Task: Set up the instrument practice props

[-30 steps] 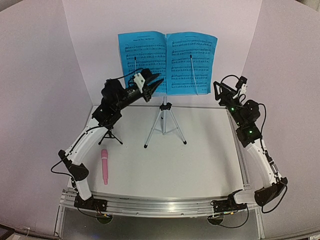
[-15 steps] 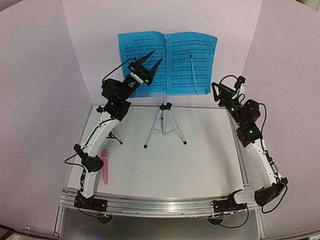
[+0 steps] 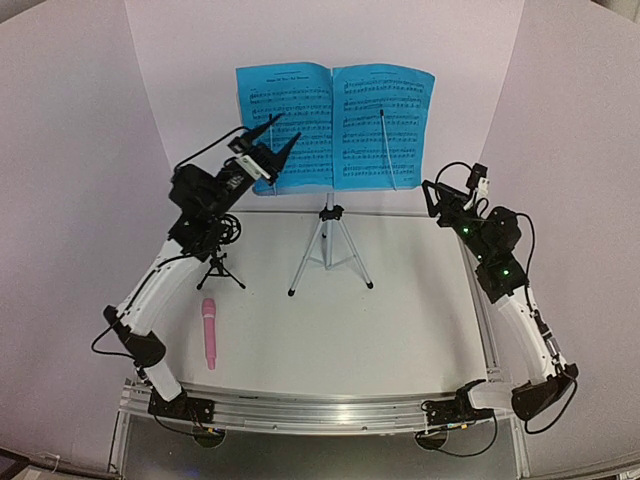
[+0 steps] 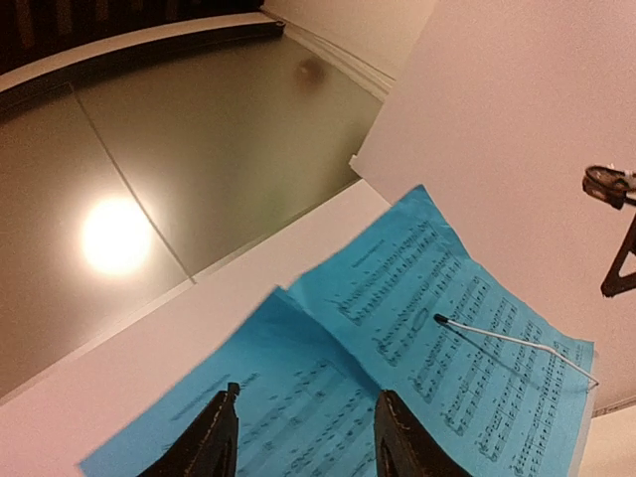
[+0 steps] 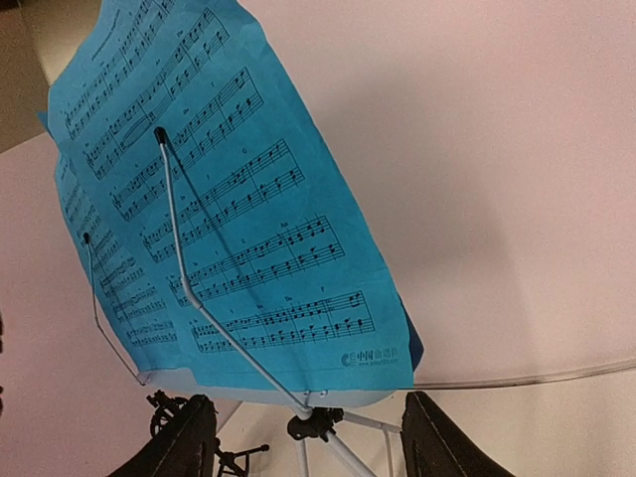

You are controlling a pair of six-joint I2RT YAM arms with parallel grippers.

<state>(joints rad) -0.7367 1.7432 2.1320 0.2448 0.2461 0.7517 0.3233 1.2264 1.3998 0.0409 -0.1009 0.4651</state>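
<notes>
both claws open and empty at the music stand

the left claw (image 3: 288, 128) is held high above the tabletop (image 3: 400, 310), tips pointing up over the lower part of the sheet's (image 3: 350, 120) left page. whether the tips touch the paper cannot be told. its jaws stand partly apart with nothing between them; in the left wrist view only the blue pages show in the gap.

the blue sheet lies open on top of the stand (image 3: 327, 245), ahead of both claws. a wire clip (image 3: 388, 150) lies across the right page. the stand's three legs are planted on the tabletop, below and to the right of the left claw and to the left of the right claw.

the small tripod (image 3: 222, 262) stands upright on the tabletop below the left claw, under that arm's wrist, well to the left of the stand's legs. the mic (image 3: 209, 333) lies flat on the tabletop, lower again and back towards the arm bases, near the small tripod but not touching it.

the right claw (image 3: 437, 193) hangs to the right of the stand, near the sheet's lower right corner and apart from it. its jaws are spread wide and hold nothing. in the right wrist view the stand's hub and the bottom edge of the sheet show beyond the gap, clear of both tips.
</notes>
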